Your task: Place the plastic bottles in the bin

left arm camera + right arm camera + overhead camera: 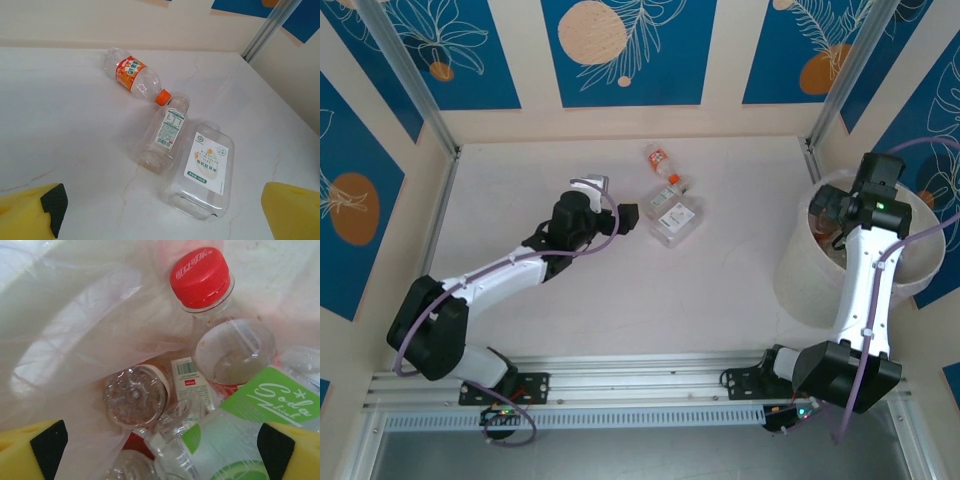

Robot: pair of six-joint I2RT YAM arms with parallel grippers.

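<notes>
Progress is judged as advanced but not complete. Several plastic bottles already lie inside the bin (800, 285), which stands at the right of the overhead frame. The right wrist view looks down into it. A red-capped bottle (202, 280) is at upper right, a green-labelled soda bottle (260, 407) at lower right, and the base of another clear bottle (135, 397) near centre. All are piled against the translucent wall, and the count inside cannot be determined.

Right end effector (823, 213): positioned over the bin mouth, fingers spread wide, nothing between them.

Three bottles lie on the bench (720, 300), grouped near the centre of the overhead frame and well apart from the bin. The left wrist view shows them as follows:
- An orange-labelled bottle (131, 75) with an orange cap, at upper centre.
- A narrow bottle (165, 135) with a green-and-white label, just below it, its neck near the orange cap.
- A flat bottle (202, 172) with a white label, at lower right, just beside the narrow one and possibly touching it.

Left end effector (626, 214): just left of this group, fingers apart, gripping nothing, aimed at the bottles.

Outstanding work, as estimated: three pick-and-transfer cycles. The flat bottle is nearest the left end effector. Its broad body may require a grip across the narrower side.
</notes>
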